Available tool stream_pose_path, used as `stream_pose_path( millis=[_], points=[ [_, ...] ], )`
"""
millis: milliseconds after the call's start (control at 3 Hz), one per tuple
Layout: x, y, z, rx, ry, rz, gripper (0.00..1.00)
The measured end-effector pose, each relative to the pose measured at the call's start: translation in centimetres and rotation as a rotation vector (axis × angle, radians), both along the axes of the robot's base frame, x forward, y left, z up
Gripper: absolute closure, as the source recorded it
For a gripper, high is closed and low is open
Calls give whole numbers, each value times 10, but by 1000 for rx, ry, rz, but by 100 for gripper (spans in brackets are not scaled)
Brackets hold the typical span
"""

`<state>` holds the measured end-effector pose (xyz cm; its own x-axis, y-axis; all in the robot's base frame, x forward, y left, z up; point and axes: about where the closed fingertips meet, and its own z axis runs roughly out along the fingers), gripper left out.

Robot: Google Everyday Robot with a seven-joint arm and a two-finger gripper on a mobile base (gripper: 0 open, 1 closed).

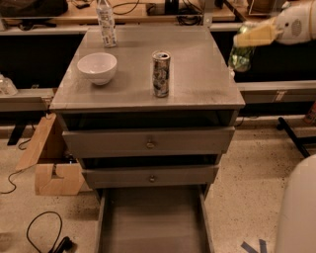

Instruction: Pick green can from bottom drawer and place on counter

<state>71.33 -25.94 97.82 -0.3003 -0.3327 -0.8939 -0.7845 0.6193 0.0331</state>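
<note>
The pale yellow fingers are clamped on the green can. One of them lies across the can's upper part, and the dark green body hangs below it. The gripper holds the can in the air just past the right edge of the desk, beside the desk's rear half and not touching it. From the gripper a white rounded wrist runs roughly level to the right and out of the picture, so the arm reaches in from the desk's right side.

On the desk, the right strip nearest the gripper is bare grey metal. A slim silver-and-black can stands upright near the desk's middle, toward the front. A white bowl sits on the left half, and a clear bottle stands at the back left corner. These three are well apart from each other.

Below the desk's front edge, two drawers with knobbed fronts stand slightly open. Under them the bottom drawer is pulled far out toward the camera, showing its flat floor between low side walls.

To the desk's left, a cardboard box leans against the cabinet. A wooden workbench runs behind the desk.
</note>
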Motion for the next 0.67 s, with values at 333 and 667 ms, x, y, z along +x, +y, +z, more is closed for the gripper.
stream_pose_path(
  millis=[333,667],
  points=[
    [50,6,47,-3,-167,-105,100],
    [54,8,46,-2,-166,-113,100]
  ],
)
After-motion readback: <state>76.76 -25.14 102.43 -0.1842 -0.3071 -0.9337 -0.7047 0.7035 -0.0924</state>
